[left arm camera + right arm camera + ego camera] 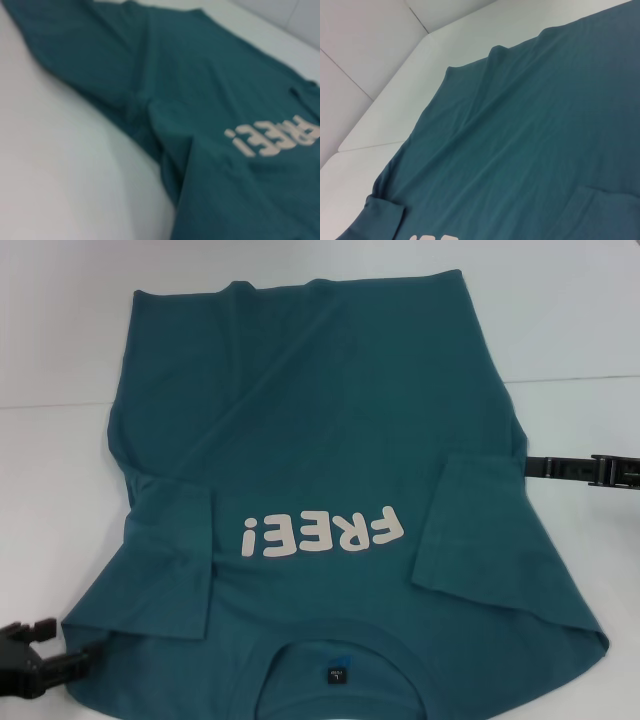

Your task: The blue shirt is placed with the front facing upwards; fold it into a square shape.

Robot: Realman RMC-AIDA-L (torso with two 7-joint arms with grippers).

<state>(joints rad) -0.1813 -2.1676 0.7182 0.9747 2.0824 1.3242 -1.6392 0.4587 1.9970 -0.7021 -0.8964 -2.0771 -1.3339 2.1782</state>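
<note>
You have the blue shirt (pixel 330 470) lying face up on the white worktop (pixel 60 340), collar at the near edge, hem at the far edge, so its long axis runs near to far. Both sleeves are already turned in over the body. Your left gripper (pixel 35 660) sits at the near left, just beside the shoulder corner; your right gripper (pixel 600 470) waits at the right edge, beside the mid-length side seam. The left set of jaws stands open; I cannot tell how the right set stands. The left looks nearer a corner.
</note>
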